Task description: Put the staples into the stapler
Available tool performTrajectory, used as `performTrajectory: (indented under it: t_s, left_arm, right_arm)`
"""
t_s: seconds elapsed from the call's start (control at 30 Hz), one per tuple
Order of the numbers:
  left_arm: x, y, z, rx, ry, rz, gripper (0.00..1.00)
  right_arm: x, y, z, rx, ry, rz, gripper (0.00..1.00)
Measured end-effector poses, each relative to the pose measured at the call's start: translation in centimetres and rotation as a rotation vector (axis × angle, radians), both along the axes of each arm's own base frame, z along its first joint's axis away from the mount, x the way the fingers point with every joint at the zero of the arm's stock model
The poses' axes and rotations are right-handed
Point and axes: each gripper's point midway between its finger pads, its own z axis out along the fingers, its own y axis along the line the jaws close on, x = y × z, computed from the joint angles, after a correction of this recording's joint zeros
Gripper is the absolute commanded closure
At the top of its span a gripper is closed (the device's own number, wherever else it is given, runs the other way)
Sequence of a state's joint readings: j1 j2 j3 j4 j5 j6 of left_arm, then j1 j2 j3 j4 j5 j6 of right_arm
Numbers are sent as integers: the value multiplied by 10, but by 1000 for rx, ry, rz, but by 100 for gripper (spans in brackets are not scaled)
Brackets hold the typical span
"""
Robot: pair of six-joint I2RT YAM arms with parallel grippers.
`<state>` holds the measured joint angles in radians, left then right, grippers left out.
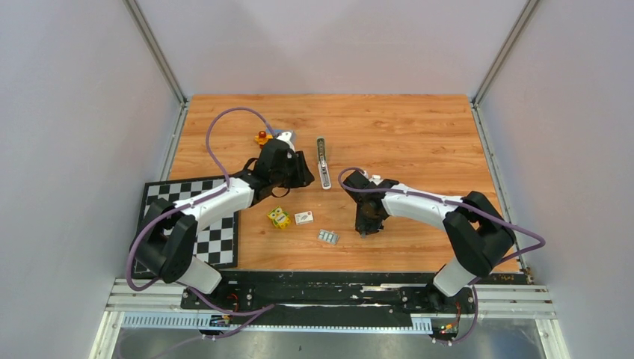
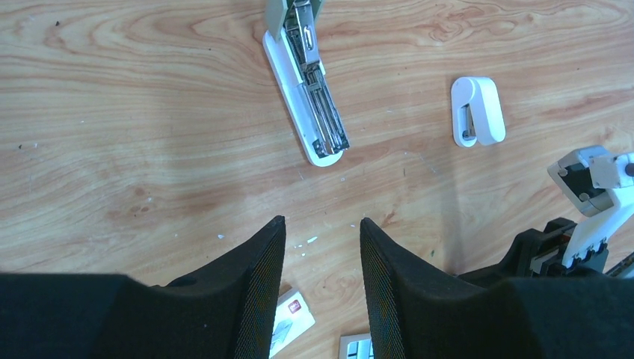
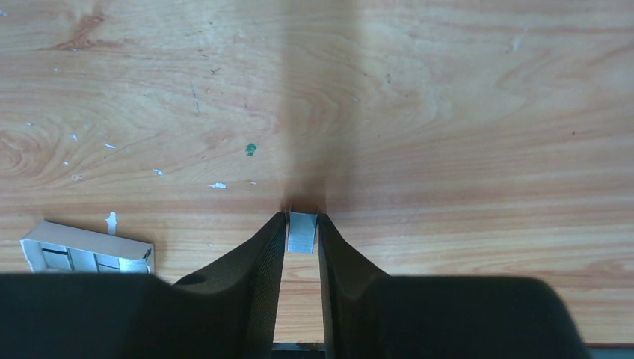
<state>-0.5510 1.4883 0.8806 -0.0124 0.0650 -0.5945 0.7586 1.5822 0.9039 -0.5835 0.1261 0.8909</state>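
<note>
Where the staples are: a short silver-grey strip of staples point(image 3: 303, 232) sits between the fingertips of the right gripper point(image 3: 303, 222), low in the middle of the right wrist view, just above the wooden tabletop point(image 3: 448, 112); I cannot tell if it touches the wood.
State of the right gripper: opening around the strip, with one finger close by each side of it; in the top view it points down, right of the centre.
State of the left gripper point(image 2: 320, 224): the fingers stand partly apart and hold nothing, parts of the white box and the tray show on the tabletop between them; in the top view it is left of the centre, a little higher.
Place of the stapler point(image 2: 310, 105): it lies open on the tabletop, top centre of the left wrist view, with the metal channel facing up; near the left gripper, well apart from the right one.
Open white tray point(image 3: 86, 250): lower left of the right wrist view, with more silver strips inside; near the right gripper, not touching it.
White box with red print point(image 1: 303, 218): centre of the top view, just beside the yellow cube point(image 1: 279, 218).
Checkered board point(image 1: 217, 232): left side of the top view, partly under the left arm.
</note>
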Motion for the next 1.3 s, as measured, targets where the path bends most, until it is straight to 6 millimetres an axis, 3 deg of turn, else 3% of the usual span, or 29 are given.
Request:
performTrajectory:
  t_s: [0.4,0.97,1.3]
  left_arm:
    - [-5,3,-3,11,17,-1,55]
    - [-7,5,-7,18,27,-2,55]
    - [6,10,-3,-57,41,33,55]
  right_arm:
    - [2,4,-1,28,1,137,71]
    - [5,6,0,38,-18,194,82]
    - [9,3,2,12,-41,272,83]
